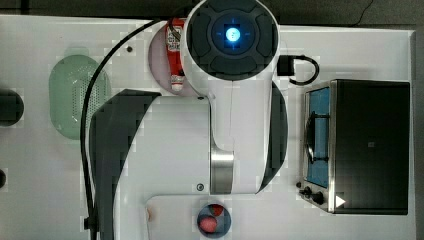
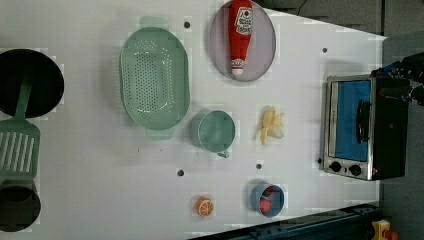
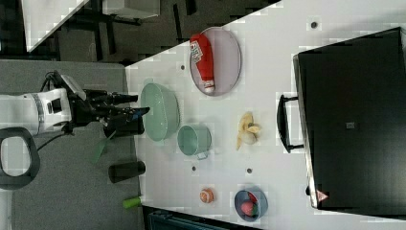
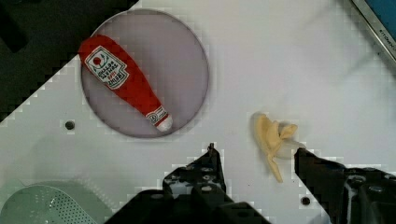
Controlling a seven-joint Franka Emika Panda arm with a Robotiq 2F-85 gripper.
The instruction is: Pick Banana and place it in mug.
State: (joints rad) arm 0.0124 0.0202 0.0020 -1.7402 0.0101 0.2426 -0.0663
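Note:
The banana [image 2: 271, 125] is a small, pale yellow, partly peeled piece lying on the white table between the mug [image 2: 216, 131] and the toaster oven. The mug is a round teal cup standing upright, a short way to the left of the banana in the left view. In the wrist view the banana [image 4: 273, 137] lies just beyond and between the two black fingers, well below them. My gripper [image 4: 254, 150] is open and holds nothing. In the right view the gripper [image 3: 136, 104] hangs high at the left, with the mug [image 3: 194, 140] and the banana [image 3: 247, 129] on the table.
A red ketchup bottle [image 2: 239, 32] lies on a grey plate [image 2: 260, 55]. A pale green perforated basket [image 2: 155, 77] sits beside the mug. A toaster oven [image 2: 362, 127] stands right of the banana in the left view. An orange slice [image 2: 204, 206] and a blue bowl [image 2: 254, 197] lie near the table edge.

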